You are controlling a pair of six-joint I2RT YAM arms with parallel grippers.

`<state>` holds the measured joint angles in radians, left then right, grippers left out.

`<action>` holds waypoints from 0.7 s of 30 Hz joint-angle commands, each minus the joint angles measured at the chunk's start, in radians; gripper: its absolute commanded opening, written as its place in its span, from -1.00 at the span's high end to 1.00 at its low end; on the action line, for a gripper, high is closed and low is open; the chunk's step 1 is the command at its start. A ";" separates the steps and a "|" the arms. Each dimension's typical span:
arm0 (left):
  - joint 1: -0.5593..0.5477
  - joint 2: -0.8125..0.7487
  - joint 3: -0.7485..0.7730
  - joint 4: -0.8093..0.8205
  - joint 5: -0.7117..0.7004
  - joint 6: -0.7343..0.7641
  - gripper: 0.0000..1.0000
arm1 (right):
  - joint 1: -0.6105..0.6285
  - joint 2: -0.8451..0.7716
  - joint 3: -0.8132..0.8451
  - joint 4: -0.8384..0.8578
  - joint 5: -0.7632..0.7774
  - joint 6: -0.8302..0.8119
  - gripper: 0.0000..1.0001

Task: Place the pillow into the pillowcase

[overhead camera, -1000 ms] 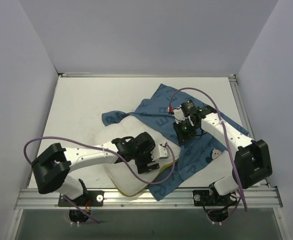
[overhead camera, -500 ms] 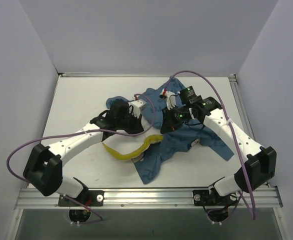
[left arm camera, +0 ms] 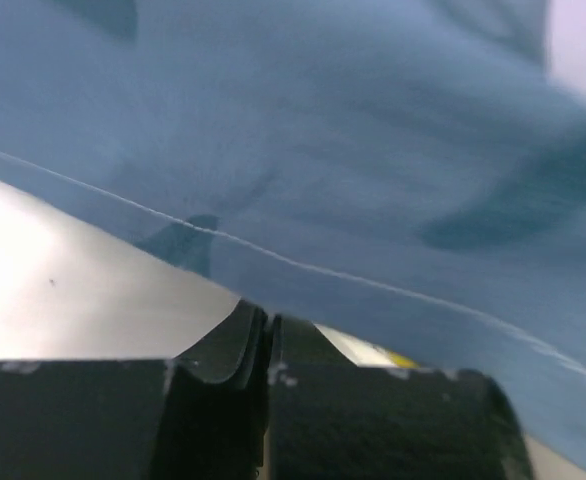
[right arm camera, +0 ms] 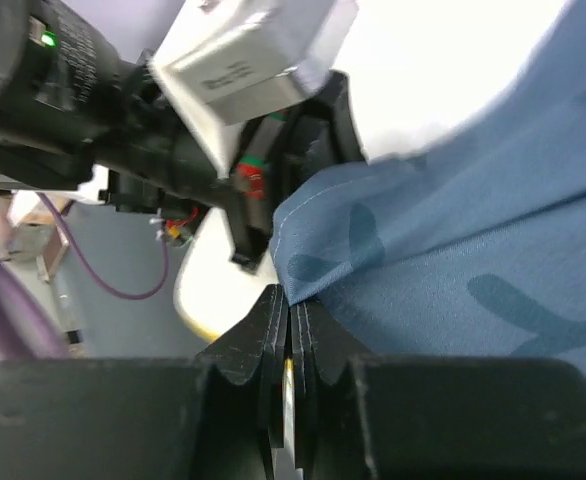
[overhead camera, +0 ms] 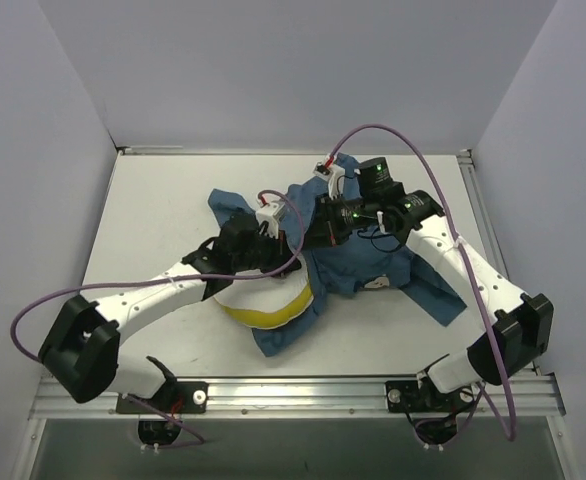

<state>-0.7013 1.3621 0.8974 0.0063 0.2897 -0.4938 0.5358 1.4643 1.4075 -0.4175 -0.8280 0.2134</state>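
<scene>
Spreading the pillowcase [overhead camera: 373, 262] mouth is the step in hand, left gripper [left arm camera: 266, 325] and right gripper [right arm camera: 289, 300] both clenched on its hem; next, draw it over the partly covered pillow [overhead camera: 248, 297]

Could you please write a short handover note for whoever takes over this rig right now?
Left gripper: fingers shut, apparently pinching the pillowcase at its hem.
Right gripper: fingers shut on a pillowcase edge, close beside the left gripper.
Pillowcase: bunched up, raised at both grippers, draped over the far part of the pillow.
Pillow: lies under the cloth, with its yellow-banded near edge and some white exposed.
Done: both arms hold the case's edge.
Left: draw the case over the exposed part. Whether the pillow is partly inside or only covered cannot be told.
</scene>
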 commanded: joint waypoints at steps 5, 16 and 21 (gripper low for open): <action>-0.023 0.175 0.034 0.124 -0.058 -0.052 0.67 | -0.102 -0.153 -0.241 -0.087 -0.082 -0.047 0.92; 0.421 -0.106 0.231 -0.400 0.317 0.360 -0.95 | 0.024 0.031 0.140 -0.284 0.496 -0.354 -0.98; 0.617 0.105 0.379 -0.448 0.390 0.414 -0.95 | 0.182 0.319 0.423 -0.288 0.608 -0.489 -1.00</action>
<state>-0.1566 1.3266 1.2335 -0.3073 0.5915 -0.1677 0.6430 1.6394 1.7195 -0.6777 -0.3580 -0.1566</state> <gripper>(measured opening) 0.974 0.999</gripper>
